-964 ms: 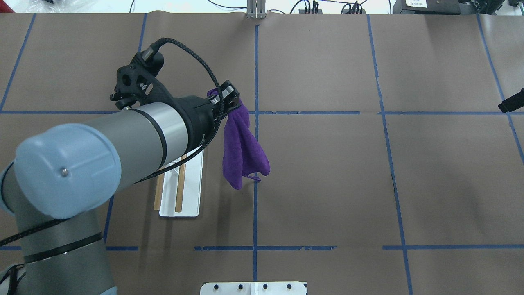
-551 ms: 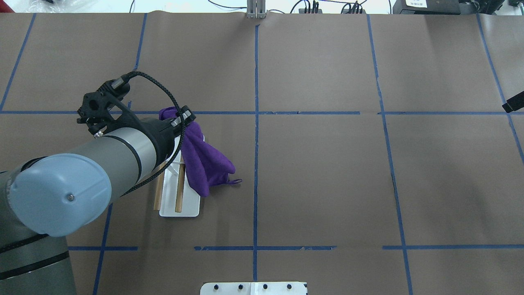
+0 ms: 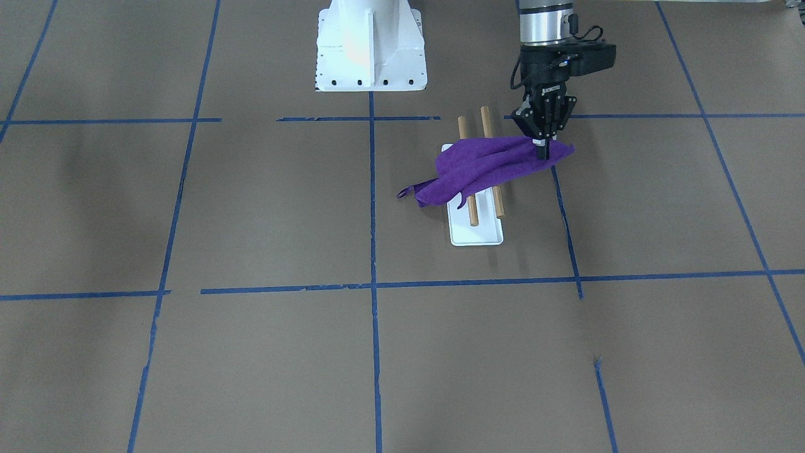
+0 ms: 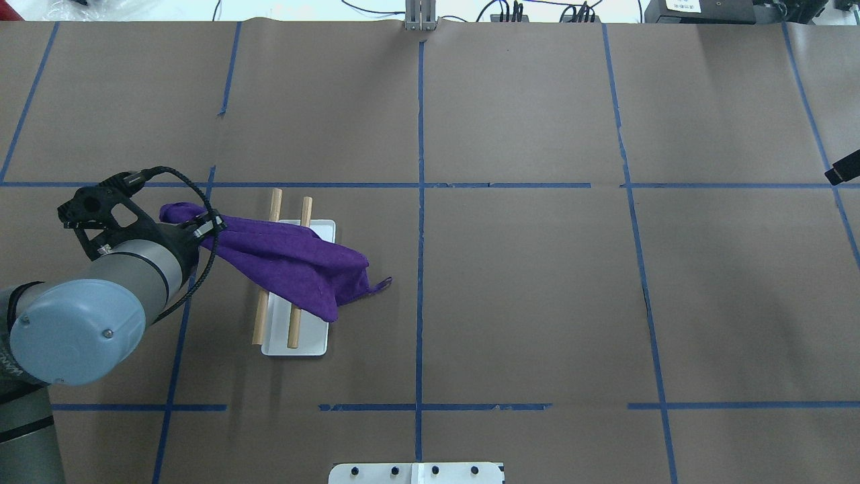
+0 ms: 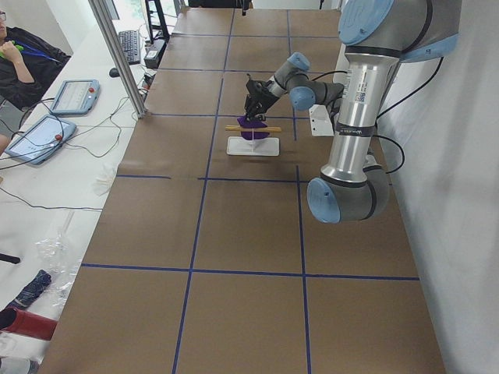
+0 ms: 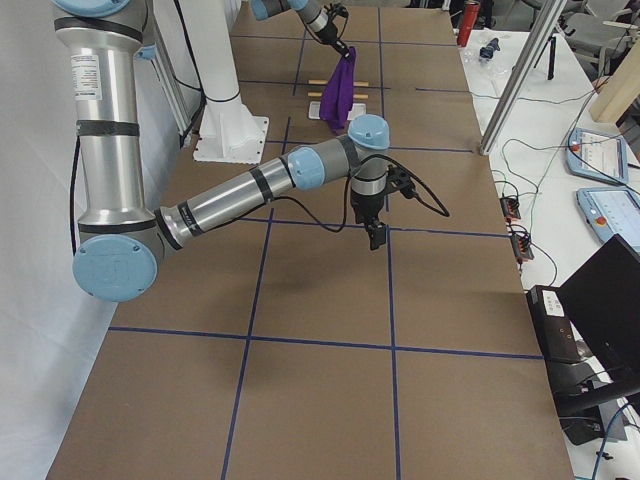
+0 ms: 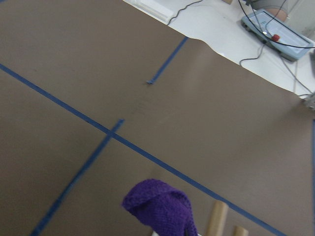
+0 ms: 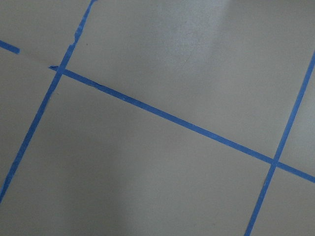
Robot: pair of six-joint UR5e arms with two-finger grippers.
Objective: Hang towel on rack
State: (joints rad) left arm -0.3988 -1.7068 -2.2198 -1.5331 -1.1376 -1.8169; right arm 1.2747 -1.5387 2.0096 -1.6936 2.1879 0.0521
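Observation:
The purple towel [image 4: 289,259] lies draped across both brown dowel rods [image 4: 274,210] of the rack, whose white base [image 4: 314,339] sits left of the table's middle. My left gripper [image 4: 201,226] is shut on the towel's left corner, just left of the rods. In the front view the gripper [image 3: 544,151] pinches the towel [image 3: 481,167] just right of the rack [image 3: 478,236]. The left wrist view shows the bunched corner [image 7: 160,206] and the rod ends [image 7: 216,216]. My right gripper [image 6: 377,235] hangs over bare table far to the right; I cannot tell whether it is open.
The white robot pedestal [image 3: 371,44] stands at the table's near edge, also visible in the overhead view [image 4: 416,472]. Blue tape lines [image 4: 420,202] cross the brown table cover. Cables and devices lie along the far edge [image 4: 510,13].
My left gripper has moved left and toward the robot with the towel, pulling it from hanging beside the rack to lying across both rods. The right arm has barely moved.

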